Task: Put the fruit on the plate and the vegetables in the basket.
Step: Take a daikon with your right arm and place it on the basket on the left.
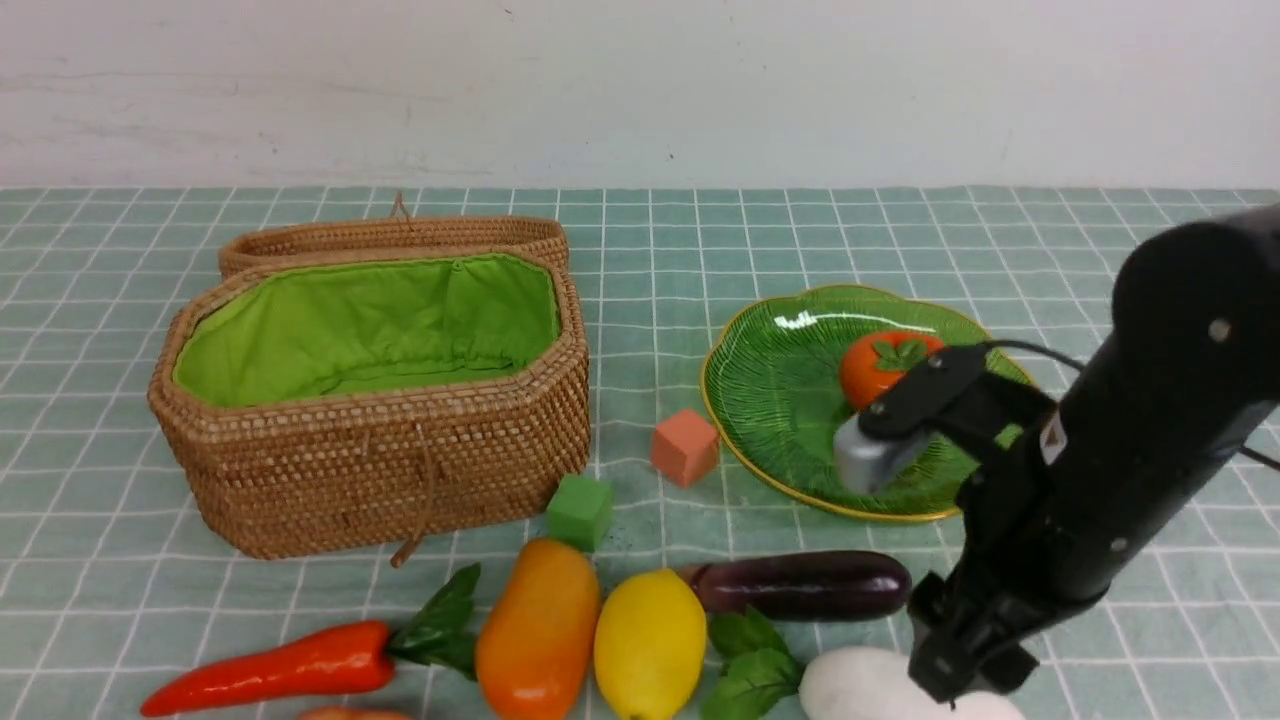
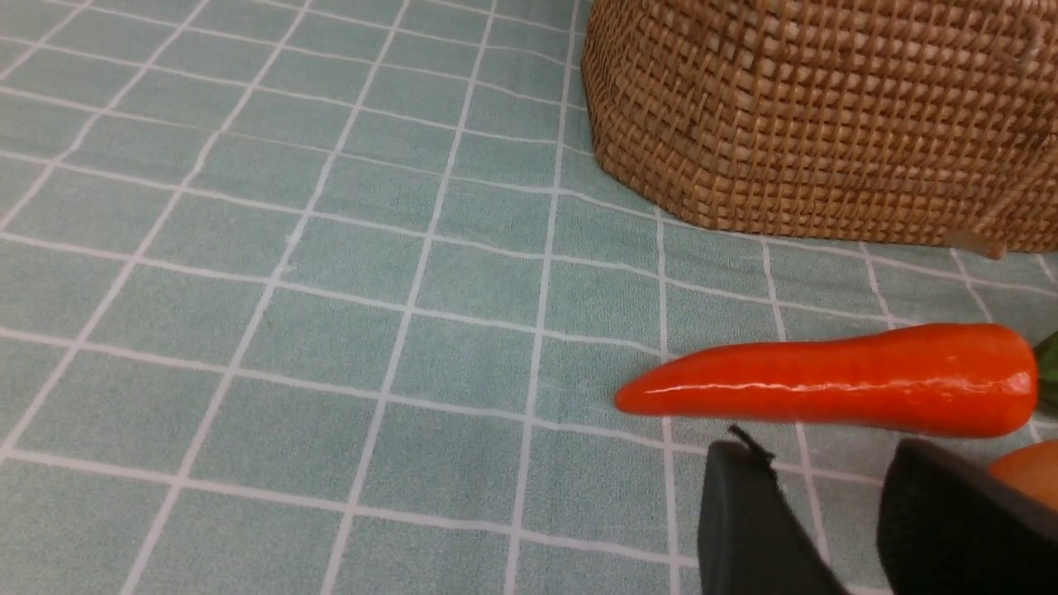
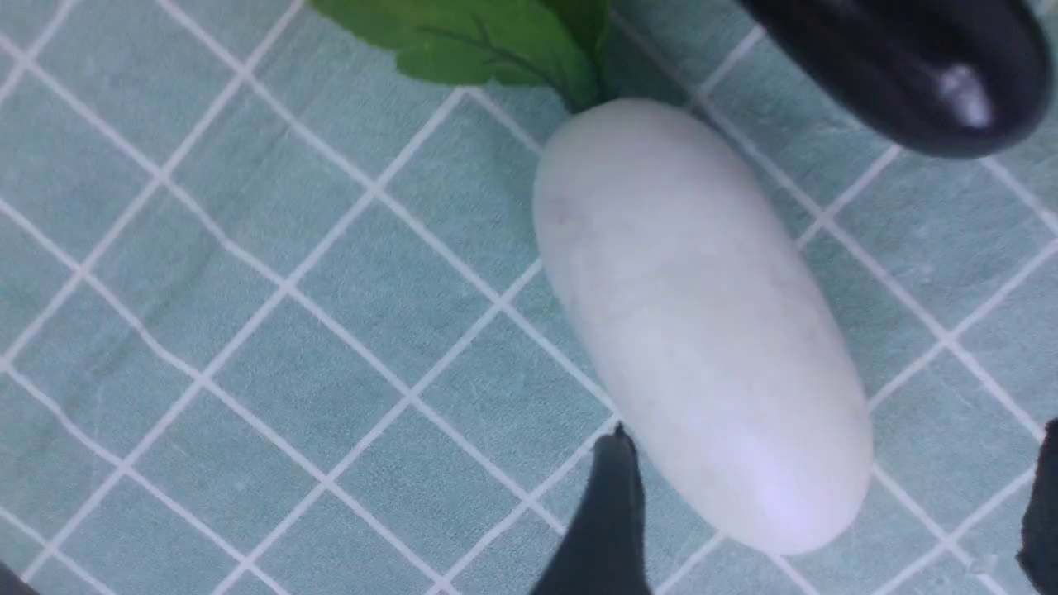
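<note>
In the front view the persimmon [image 1: 885, 362] lies on the green plate [image 1: 780, 400]. The mango [image 1: 538, 630], lemon [image 1: 650, 643], carrot [image 1: 270, 668], eggplant [image 1: 800, 585] and white radish [image 1: 860, 685] lie along the near edge. The basket [image 1: 370, 400] stands open at the left. My right gripper [image 1: 960, 685] hangs low over the radish. In the right wrist view the right gripper [image 3: 831, 430] is open and straddles the rounded end of the radish [image 3: 694, 314]. One finger [image 3: 607, 512] sits right beside it. My left gripper [image 2: 822, 453] is open and holds nothing, just short of the carrot [image 2: 826, 382].
An orange cube [image 1: 685, 447] and a green cube [image 1: 580, 511] sit between basket and plate. The basket's wicker wall [image 2: 826, 124] rises beyond the carrot. The eggplant [image 3: 909, 66] lies close to the radish. A rounded orange thing [image 2: 1029, 471] shows beside the left fingers.
</note>
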{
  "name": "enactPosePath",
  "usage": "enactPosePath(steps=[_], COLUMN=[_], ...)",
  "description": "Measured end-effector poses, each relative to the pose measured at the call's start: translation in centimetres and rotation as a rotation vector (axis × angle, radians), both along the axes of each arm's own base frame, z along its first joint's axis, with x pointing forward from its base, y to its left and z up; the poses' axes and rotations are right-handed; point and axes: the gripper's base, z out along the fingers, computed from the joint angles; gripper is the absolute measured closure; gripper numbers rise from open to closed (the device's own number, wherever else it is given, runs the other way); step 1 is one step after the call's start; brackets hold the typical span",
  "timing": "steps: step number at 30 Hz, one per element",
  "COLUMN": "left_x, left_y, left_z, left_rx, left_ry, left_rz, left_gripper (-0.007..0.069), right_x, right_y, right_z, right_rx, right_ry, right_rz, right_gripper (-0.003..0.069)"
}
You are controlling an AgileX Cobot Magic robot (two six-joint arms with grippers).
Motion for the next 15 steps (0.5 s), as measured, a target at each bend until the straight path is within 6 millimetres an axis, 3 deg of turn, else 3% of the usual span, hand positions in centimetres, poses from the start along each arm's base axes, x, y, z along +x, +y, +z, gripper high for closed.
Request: enactPosePath(steps=[5, 10, 15], left_x=[0.0, 0.0, 0.0], left_y=[0.0, 0.0, 0.0], left_z=[0.0, 0.0, 0.0], left_rx=[0.000, 0.000, 0.000], left_ry=[0.000, 0.000, 0.000], left_rz=[0.000, 0.000, 0.000], left_gripper=[0.0386, 0.0386, 0.0386], right_x=[-0.1, 0.7, 1.3], right_y=[0.3, 0.7, 1.0], right_z=[-1.6, -4.7, -7.8], right_rx=[0.001, -0.037, -0.083], right_ry=[-0.037, 0.000, 0.078], right_rz=[0.036, 0.089, 0.124], right_gripper=[0.0043, 0.0049, 0.0120])
